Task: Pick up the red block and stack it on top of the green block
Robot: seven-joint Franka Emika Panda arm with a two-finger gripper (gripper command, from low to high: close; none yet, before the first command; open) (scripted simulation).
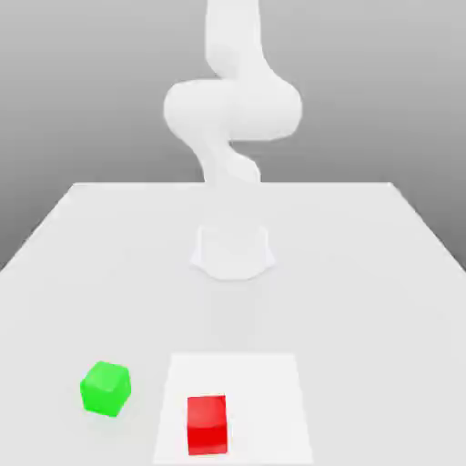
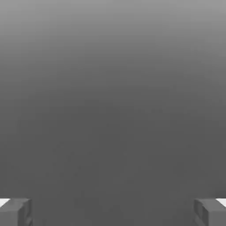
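A red block (image 1: 207, 424) rests on the table near its front edge, at the middle of the exterior view. To its left in that view, a short gap away, a green block (image 1: 106, 389) stands on the table, turned slightly. In the hand view my gripper (image 2: 113, 214) is open, its two grey fingertips (image 2: 15, 212) far apart with nothing between them and plain grey background beyond. The white arm (image 1: 232, 109) rises from its base and leaves the exterior view at the top, well away from both blocks.
The arm's round base (image 1: 233, 252) sits mid-table. A brighter white square patch (image 1: 264, 391) lies under the red block. The table (image 1: 364, 300) stretches wide to the exterior view's right.
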